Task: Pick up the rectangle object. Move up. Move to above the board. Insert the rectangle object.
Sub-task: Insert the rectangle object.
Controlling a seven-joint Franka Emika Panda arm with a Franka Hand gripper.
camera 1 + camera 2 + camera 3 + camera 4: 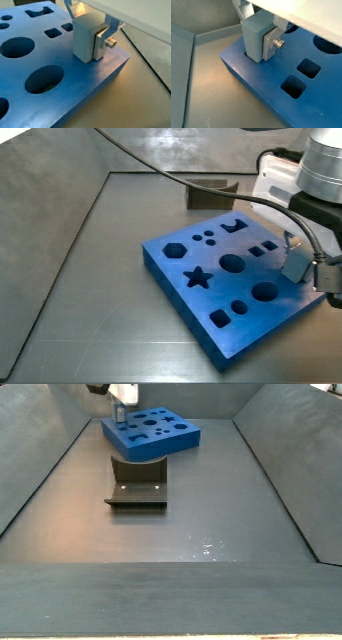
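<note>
End effector point(100, 37) clamps rectangle object point(85, 40), touching board point(80, 85) corner.

The gripper point(90, 37) points straight down, and its two flat silver fingers point(101, 39) are closed on the pale rectangle object point(85, 42), which stands upright between them. In a side view the arm's white and grey wrist point(321, 163) is at the upper right of the frame, with black cables running from it.
</note>
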